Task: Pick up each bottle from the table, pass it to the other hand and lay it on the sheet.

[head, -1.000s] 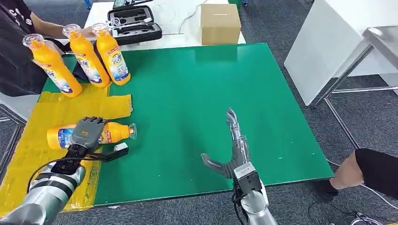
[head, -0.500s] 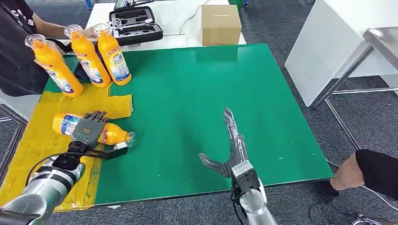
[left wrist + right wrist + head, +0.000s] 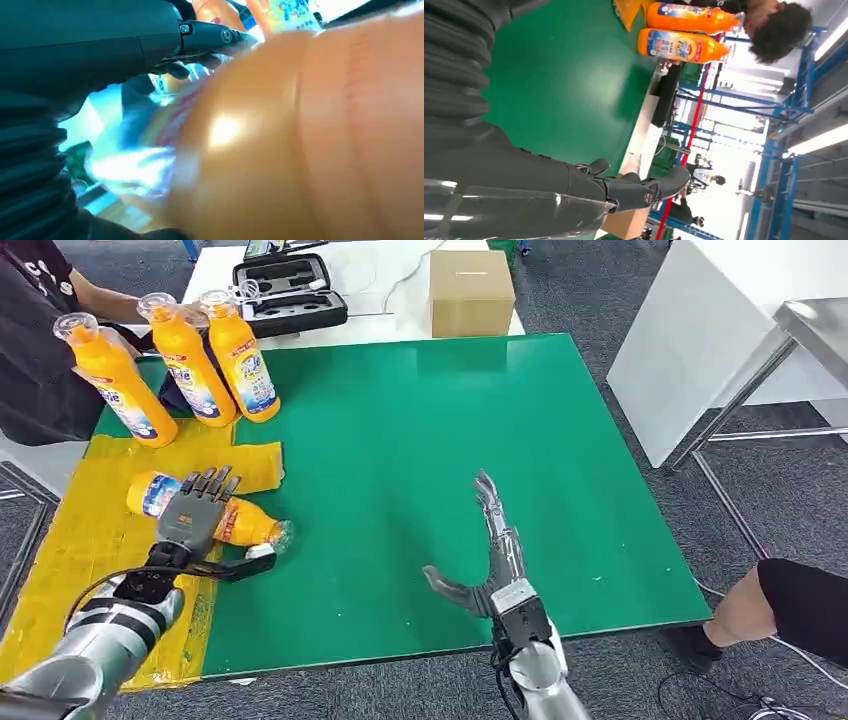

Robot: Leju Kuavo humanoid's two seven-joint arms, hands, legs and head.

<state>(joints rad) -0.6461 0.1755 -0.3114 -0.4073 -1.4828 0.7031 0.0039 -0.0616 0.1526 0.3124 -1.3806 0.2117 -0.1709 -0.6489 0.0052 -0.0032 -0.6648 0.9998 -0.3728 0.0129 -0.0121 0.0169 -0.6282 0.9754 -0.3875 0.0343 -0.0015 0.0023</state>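
An orange bottle (image 3: 245,523) lies on its side, its base on the yellow sheet (image 3: 70,540) and its capped end out on the green mat (image 3: 420,430). My left hand (image 3: 192,515) lies over the bottle's middle with fingers straightened and the thumb apart on the near side; the left wrist view has the orange bottle (image 3: 310,150) blurred and very close. Three more orange bottles (image 3: 190,365) stand upright at the back left, two of them (image 3: 681,46) in the right wrist view. My right hand (image 3: 495,555) hovers flat and empty over the mat's near middle.
A person (image 3: 40,350) stands at the back left, one arm reaching to the upright bottles. Behind the mat are a black case (image 3: 290,290) and a cardboard box (image 3: 470,290). A white table (image 3: 700,330) stands to the right, and another person's leg (image 3: 790,605) is at the lower right.
The lying bottle has swung so its base points farther back on the sheet. My left hand's fingers went from curled over it to straightened. The right hand has barely moved.
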